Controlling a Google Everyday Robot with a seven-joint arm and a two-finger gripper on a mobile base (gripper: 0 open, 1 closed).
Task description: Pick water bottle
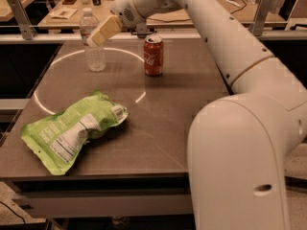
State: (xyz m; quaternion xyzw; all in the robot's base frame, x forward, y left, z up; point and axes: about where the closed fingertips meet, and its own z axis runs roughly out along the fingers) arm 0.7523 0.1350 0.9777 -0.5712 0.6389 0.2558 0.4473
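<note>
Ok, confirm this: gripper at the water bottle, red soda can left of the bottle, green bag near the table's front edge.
One thing is wrong: in the camera view the red soda can stands right of the water bottle, not left. The gripper is at the bottle's upper part, and the green bag lies near the table's front edge.

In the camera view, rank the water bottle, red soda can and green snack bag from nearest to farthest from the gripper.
The gripper is over the far left of the table.
1. Water bottle: right at the gripper, far left.
2. Red soda can: upright beside the bottle, far centre.
3. Green snack bag: lying near the front left edge.
</note>
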